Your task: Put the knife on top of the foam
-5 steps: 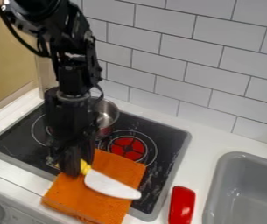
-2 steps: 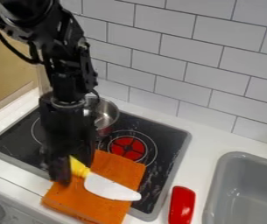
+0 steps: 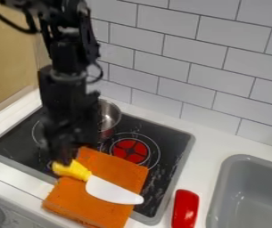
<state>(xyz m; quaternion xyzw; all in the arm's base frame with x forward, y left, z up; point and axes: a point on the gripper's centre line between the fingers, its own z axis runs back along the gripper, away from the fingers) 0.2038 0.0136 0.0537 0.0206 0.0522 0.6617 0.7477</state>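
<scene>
Knife on orange foam
A metal pot sits on the stove; whether the gripper is open or closed, I cannot tell.

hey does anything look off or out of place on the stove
A little: the orange foam straddles the stovetop's front edge, the knife's yellow handle juts past the foam's side, and pale streaks mark the stovetop.

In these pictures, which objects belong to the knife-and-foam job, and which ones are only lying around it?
For the job:
- knife with yellow handle, lying on the foam
- orange foam
- the robot's hand, above the knife's handle

Only lying around:
- metal pot on the stove
- red object beside the stove
</scene>
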